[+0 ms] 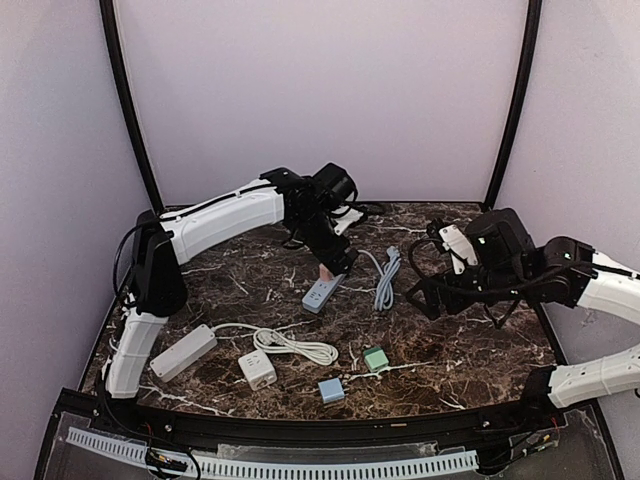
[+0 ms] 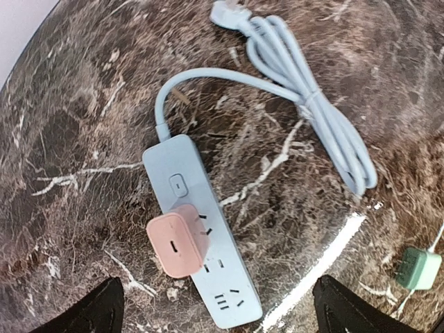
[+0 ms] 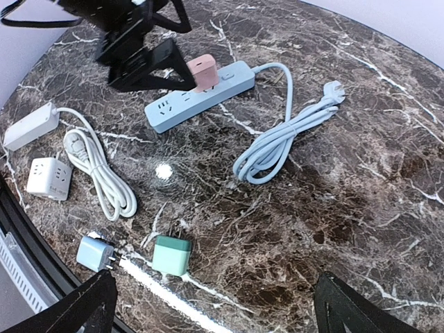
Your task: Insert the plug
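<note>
Sitting on blue strip point(image 2: 229, 295): pink plug point(image 2: 178, 239) | both jaws released | green adapter point(image 3: 171, 254), white cube socket point(image 3: 48, 178) nearby

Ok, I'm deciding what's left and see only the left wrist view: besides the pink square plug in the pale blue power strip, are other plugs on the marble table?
Observer: Yes, a small light blue plug adapter lies near the front edge, beside the mint green one.
Operator: Another strip?
Observer: A white rectangular power strip lies front left, its cord coiled alongside.
Operator: And the right arm?
Observer: The right gripper hovers open over the table's right side, holding nothing.
</note>
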